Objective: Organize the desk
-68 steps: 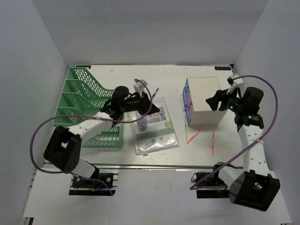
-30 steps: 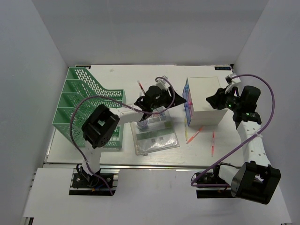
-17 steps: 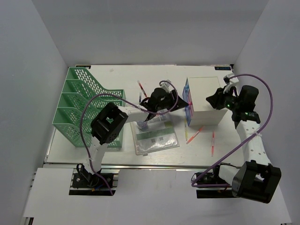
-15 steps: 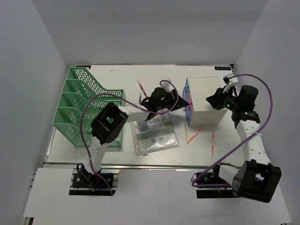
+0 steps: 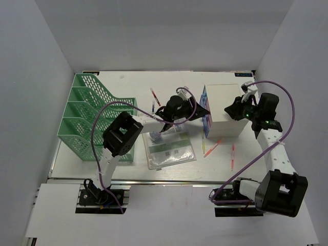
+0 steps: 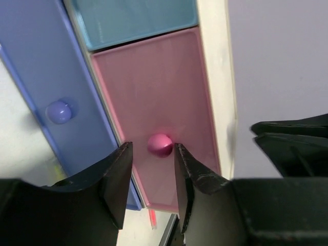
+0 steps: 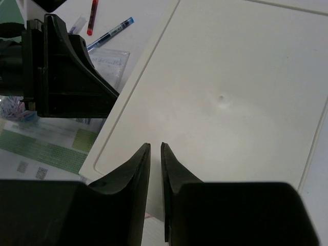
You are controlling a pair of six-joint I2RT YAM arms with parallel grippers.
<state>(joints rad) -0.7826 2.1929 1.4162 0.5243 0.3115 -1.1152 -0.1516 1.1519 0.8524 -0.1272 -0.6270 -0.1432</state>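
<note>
From above, the large flat white tabletop (image 5: 133, 84) with its aluminium rail filled mid-frame beneath both arms. The left pincer (image 5: 202, 109) met the drawer face of the white box (image 5: 218, 128) at centre right, and the right pincer (image 5: 229, 109) hung over its lid.

In the left wrist view, the pink round knob (image 6: 160, 144) of the pink drawer (image 6: 154, 87) sat between that pincer's half-open fingers (image 6: 115, 177), closer to the right-hand one and not clamped. The drawer ran lengthwise up the frame. The left arm was nearer, so the pull was likely its job.

In the right wrist view, the right pincer (image 7: 155, 146) was narrowed to a slit and empty above the lid, with the left pincer and some pens at upper left.
</note>
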